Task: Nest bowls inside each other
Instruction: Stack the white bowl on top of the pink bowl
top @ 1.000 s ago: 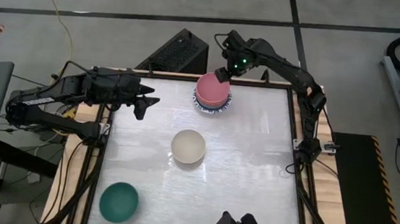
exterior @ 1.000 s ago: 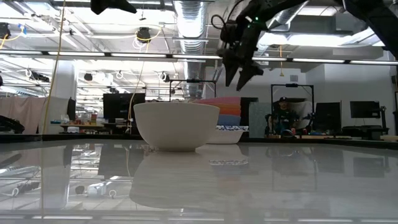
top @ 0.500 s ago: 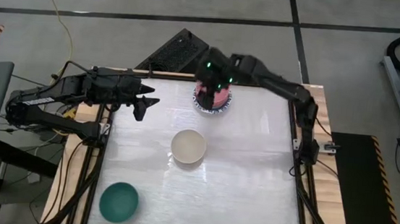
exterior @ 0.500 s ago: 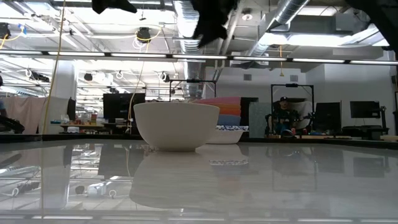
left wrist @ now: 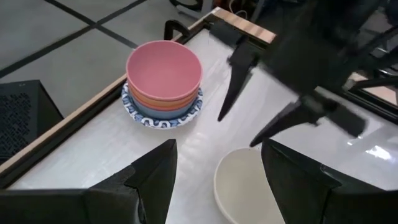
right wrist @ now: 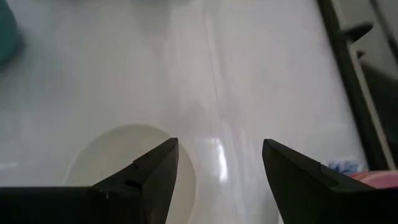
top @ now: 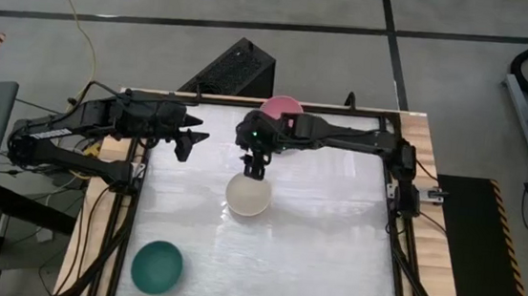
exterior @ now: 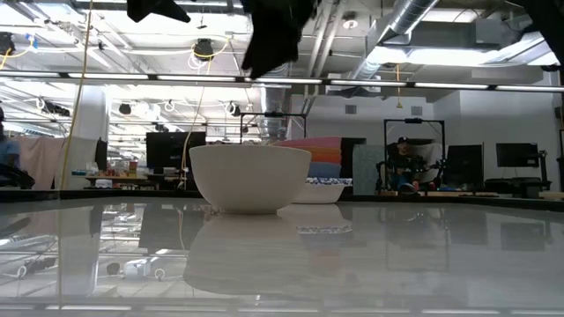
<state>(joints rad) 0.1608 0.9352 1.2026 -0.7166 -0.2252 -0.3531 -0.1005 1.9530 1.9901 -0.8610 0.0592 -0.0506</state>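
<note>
The right arm's fingers (top: 253,169), spread and empty, hover just beyond the plain round cream bowl (top: 247,194) at mid-counter (top: 332,250); the left fingers (top: 189,134), also released, wait farther off.

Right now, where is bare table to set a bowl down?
Free: the right half, beyond the cream bowl, and the strip between it and the teal bowl. Crowded: the far edge, with the stack and right claw.

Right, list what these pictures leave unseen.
- High view: the bowl stack is mostly covered by the right arm; only the pink bowl's edge shows.
- Low view: the cream bowl hides the stack's left side.
- Right wrist view: the teal bowl is cut off by the picture's edge.
</note>
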